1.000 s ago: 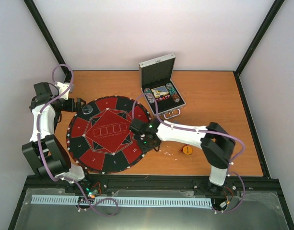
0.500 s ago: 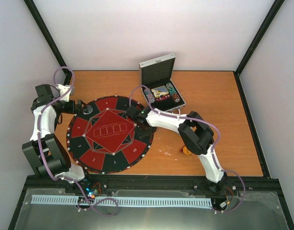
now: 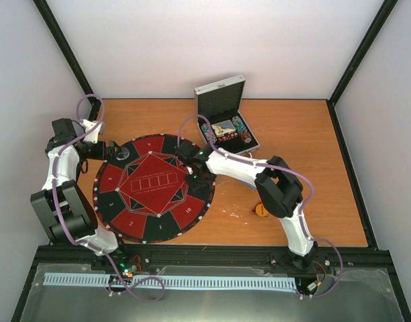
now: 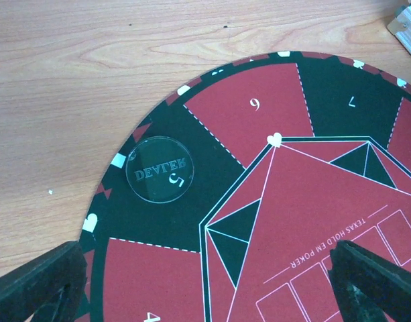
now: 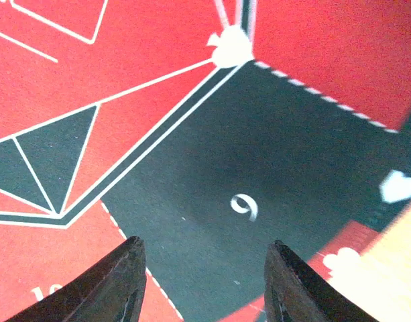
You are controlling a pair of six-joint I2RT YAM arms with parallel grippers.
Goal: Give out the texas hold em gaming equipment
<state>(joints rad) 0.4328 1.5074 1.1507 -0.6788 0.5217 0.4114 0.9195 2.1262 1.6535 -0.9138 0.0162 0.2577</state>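
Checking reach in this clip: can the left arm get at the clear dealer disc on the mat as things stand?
Probably yes. The left gripper hangs open near the dealer disc, which lies flat and uncovered on the mat; the right gripper is across the mat, out of the way.

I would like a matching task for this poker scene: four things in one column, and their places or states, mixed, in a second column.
Things
1. clear dealer disc
2. yellow disc
3. silver case
4. right gripper

Places or states
A. open, over the black field marked 9
B. on the bare table, to the right of the mat
C. lying on a black field at the mat's left edge
D. lid up, at the far side of the table

Pairs: 1-C, 2-B, 3-D, 4-A
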